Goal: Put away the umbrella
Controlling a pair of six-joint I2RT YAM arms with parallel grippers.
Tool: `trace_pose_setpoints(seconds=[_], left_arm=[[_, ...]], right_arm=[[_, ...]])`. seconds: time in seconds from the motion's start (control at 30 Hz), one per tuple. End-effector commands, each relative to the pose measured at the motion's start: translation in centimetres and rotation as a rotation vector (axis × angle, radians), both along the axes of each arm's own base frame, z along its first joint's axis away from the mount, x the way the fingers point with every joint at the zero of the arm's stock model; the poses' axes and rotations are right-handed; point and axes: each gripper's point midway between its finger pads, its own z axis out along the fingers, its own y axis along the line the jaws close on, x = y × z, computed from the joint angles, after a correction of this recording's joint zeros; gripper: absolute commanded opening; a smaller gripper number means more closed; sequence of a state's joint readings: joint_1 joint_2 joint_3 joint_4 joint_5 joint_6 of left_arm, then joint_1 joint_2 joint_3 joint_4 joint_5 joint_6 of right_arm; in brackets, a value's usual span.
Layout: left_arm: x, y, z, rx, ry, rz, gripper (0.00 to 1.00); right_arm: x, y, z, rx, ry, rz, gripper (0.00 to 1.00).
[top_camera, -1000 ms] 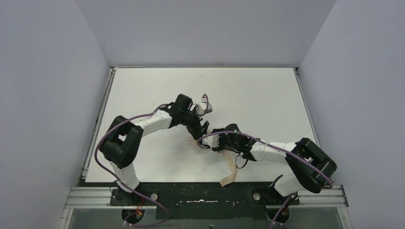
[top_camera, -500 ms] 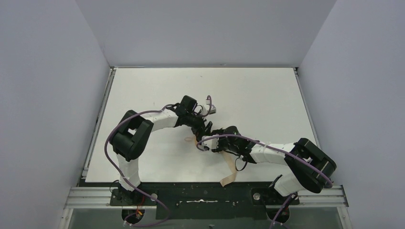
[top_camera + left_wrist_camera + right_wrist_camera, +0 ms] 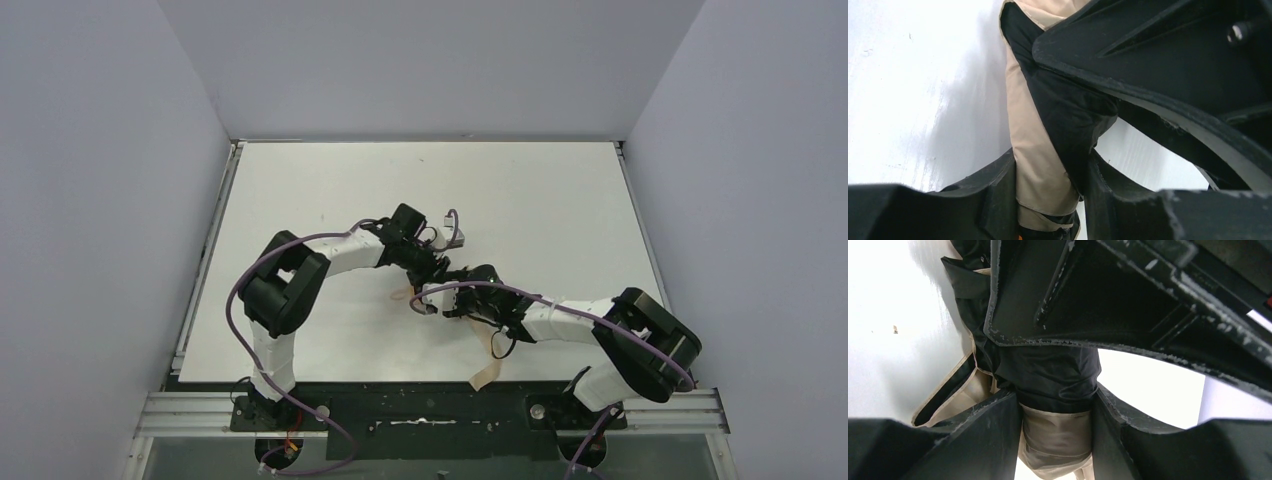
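The umbrella (image 3: 446, 283) is a bundle of tan fabric with black folds, held mid-table between both grippers and mostly hidden by them from above. In the left wrist view my left gripper (image 3: 1048, 187) is shut on the umbrella (image 3: 1035, 145), with a finger pressed to each side of the tan and black cloth. My right gripper (image 3: 1055, 415) is shut on the umbrella (image 3: 1055, 440) too, squeezing tan fabric under a black fold. From above, the left gripper (image 3: 437, 267) and right gripper (image 3: 455, 297) nearly touch. A tan strip (image 3: 484, 372) trails to the table's near edge.
The white table (image 3: 560, 200) is walled by grey panels at the back and both sides. A small tan loop (image 3: 399, 293) lies just left of the grippers. The black mounting rail (image 3: 420, 405) runs along the near edge.
My left gripper has moved right, up against the right gripper, and its fingers have closed from wide open onto the umbrella. The right gripper has kept its grip; the tan strip shifted slightly.
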State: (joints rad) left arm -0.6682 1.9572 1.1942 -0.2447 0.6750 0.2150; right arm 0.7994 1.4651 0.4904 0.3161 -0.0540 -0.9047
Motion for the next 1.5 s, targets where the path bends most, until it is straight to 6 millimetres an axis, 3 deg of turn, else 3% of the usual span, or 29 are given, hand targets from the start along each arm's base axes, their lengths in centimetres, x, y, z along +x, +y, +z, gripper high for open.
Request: trace_pose_setpoints(seconds=[0.0,0.1,0.3,0.47,0.6,0.67,0.77,0.97,1.23,1.47], left_arm=[[0.0,0.6,-1.9,0.118,-0.008,0.003,0.1],[0.4,0.8,-1.9,0.141,-0.019,0.01,0.01],[1.2,1.8,-2.0,0.184,-0.047,0.04,0.0],[1.6,2.1,-1.8,0.189,-0.048,0.048,0.0],[2.0,2.3,-1.8,0.201,-0.059,0.058,0.0],[2.2,2.5,-1.9,0.213,-0.068,0.066,0.0],[2.7,2.9,-2.0,0.239,-0.08,0.085,0.0],[3.1,3.1,-1.8,0.248,-0.1,0.095,0.0],[3.3,3.3,-1.8,0.261,-0.111,0.105,0.0],[3.4,3.3,-1.7,0.264,-0.116,0.103,0.0]], right_arm=[[-0.1,0.9,0.2,0.047,0.025,-0.009,0.24],[-0.5,0.8,0.8,0.061,0.041,-0.011,0.41],[-1.7,-0.1,4.7,0.124,0.054,-0.051,0.68],[-3.7,-1.6,9.7,0.302,0.085,-0.164,0.72],[-3.8,-4.0,13.8,0.622,0.147,-0.494,0.67],[-3.9,-5.3,14.5,0.788,0.232,-0.715,0.61],[-5.2,-7.4,13.4,0.894,0.372,-1.034,0.55],[-8.5,-10.2,8.5,0.967,0.534,-1.465,0.62],[-11.0,-9.2,2.5,0.914,0.708,-1.639,0.63],[-12.0,-7.0,0.1,0.806,0.834,-1.614,0.61]])
